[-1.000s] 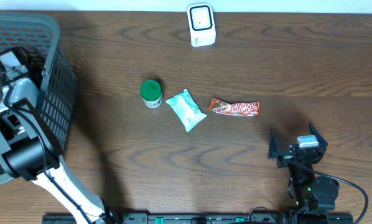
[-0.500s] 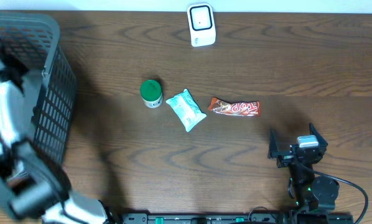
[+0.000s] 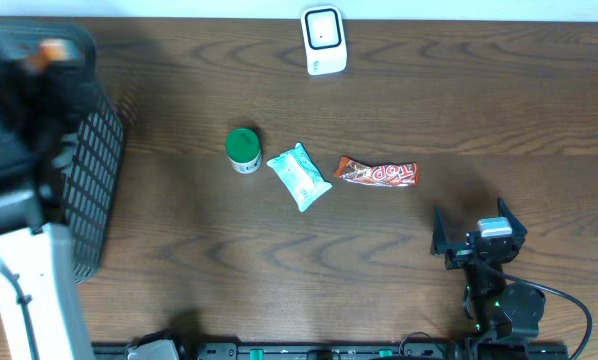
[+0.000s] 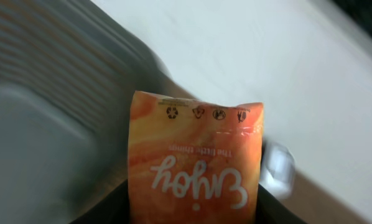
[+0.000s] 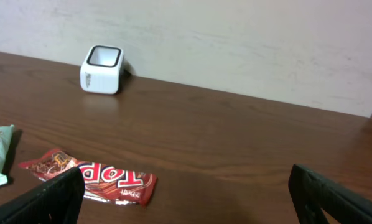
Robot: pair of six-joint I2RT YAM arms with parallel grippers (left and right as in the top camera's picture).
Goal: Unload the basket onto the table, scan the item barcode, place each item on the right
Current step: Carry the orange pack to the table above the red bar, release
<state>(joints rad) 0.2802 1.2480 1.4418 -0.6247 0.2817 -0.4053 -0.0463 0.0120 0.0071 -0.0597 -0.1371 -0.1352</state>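
Dark wood surface (image 3: 379, 270), seen from overhead. Grey mesh basket (image 3: 94, 170) at the far left edge, largely covered by the left arm (image 3: 29, 270), which is blurred and hangs over it.

Left end effector (image 4: 192, 214): jaws partly closed, gripping an orange snack packet (image 4: 195, 155) by its lower part. The dark fingers (image 4: 105, 211) show on either side of the packet at the bottom of the left wrist view. The packet reads "Enjoy" upside down with a row of small symbols along its top edge, and no barcode shows on this face. Overhead, it is only an orange speck up near the basket's back-right corner, off the surface and well apart from the scanner.

Right end effector (image 3: 473, 232): near the front right of the surface, jaws fully spread, nothing between them, apart from every item.

White barcode scanner (image 3: 323, 40) stands upright at the back edge, centre. In the right wrist view its dark window faces up and forward.

Three loose items lie in a row mid-surface, in front of the scanner. The red "TOP" candy bar (image 3: 377, 173) is on the right, lying flat. The teal-and-white packet (image 3: 299, 177) is in the middle, angled, just beside the candy bar but not touching it. The green-lidded tub (image 3: 243, 147) is on the left, upright, close to or touching the teal packet's corner; cannot tell which.

The row sits between the basket side and the right end effector, and in front of the scanner rather than on the straight line from the basket to it.
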